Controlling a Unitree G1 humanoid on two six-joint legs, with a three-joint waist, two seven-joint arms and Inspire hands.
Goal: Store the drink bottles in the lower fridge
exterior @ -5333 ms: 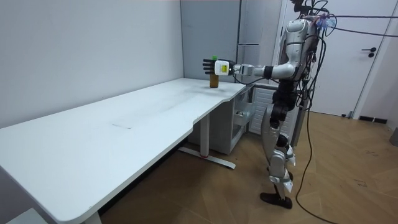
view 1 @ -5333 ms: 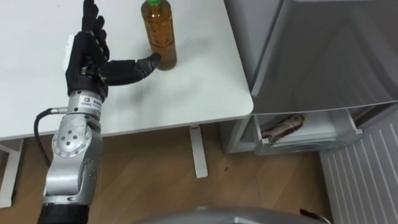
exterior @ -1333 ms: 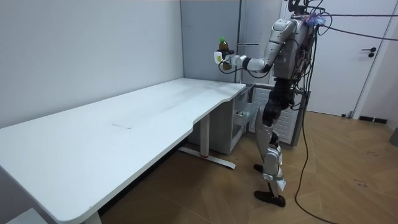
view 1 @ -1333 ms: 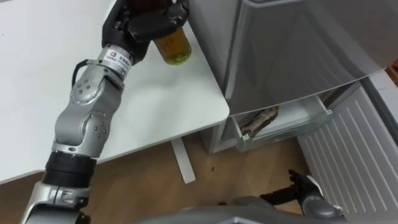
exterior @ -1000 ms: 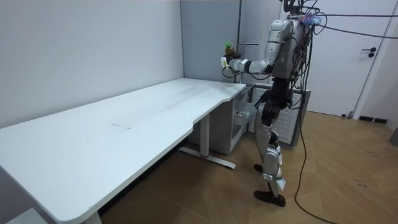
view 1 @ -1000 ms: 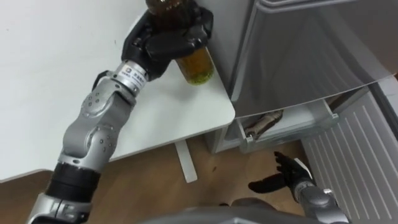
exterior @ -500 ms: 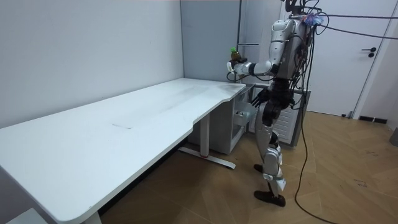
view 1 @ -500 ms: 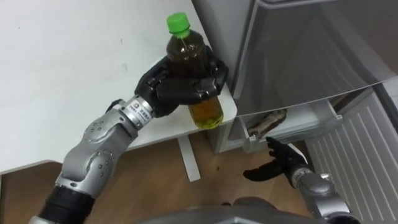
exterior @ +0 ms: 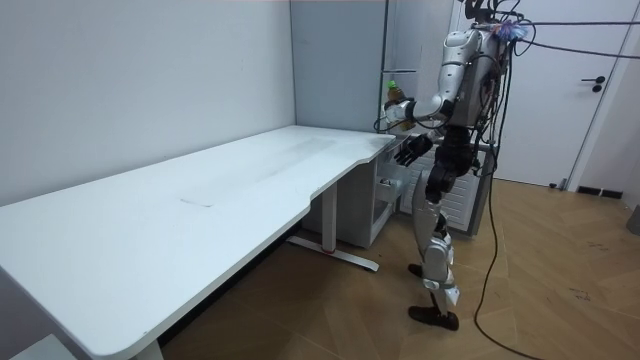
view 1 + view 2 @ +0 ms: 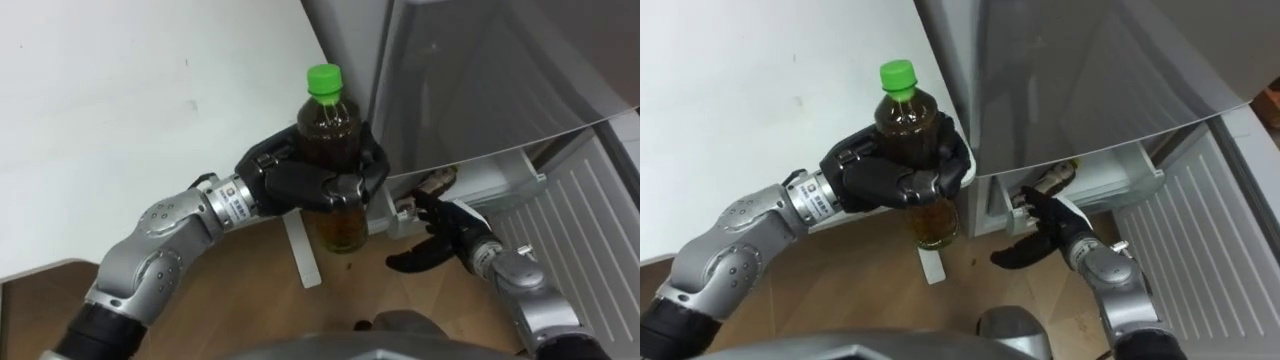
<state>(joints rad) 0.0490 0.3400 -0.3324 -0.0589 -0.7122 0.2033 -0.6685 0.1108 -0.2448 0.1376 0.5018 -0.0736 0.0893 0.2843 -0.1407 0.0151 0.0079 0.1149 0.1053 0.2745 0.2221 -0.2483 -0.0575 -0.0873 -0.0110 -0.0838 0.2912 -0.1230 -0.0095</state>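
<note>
Currently the bottle (image 10: 328, 128) sits upright in the left hand (image 10: 320, 183), whose dark fingers and thumb are curled round its middle, so that the neck and green cap (image 10: 322, 78) rise above the hand and the rounded base hangs below it. The bottle is clear plastic, filled with an amber-brown drink that looks paler and yellower toward the bottom. It is held in the air just off the rounded corner of the white desk (image 10: 120, 120), over the wooden floor (image 10: 250, 290) and close beside the grey fridge (image 10: 480, 70).

Lower and to the right, the right hand (image 10: 448, 235) is spread with its fingers loosely extended and nothing in it. It hovers apart from the bottle, just in front of the fridge's lower drawer (image 10: 495, 180).

That drawer is pulled out below the smooth grey front of the fridge. Its walls are pale and glossy, and inside lies a brownish, crumpled-looking item (image 10: 437, 181) whose nature I cannot tell. A ribbed white panel (image 10: 590, 200) stands to the right of the drawer.

From the room view, the robot stands upright at the far end of the long white desk, beside the fridge, with the bottle (image 9: 394, 90) raised at chest height.
</note>
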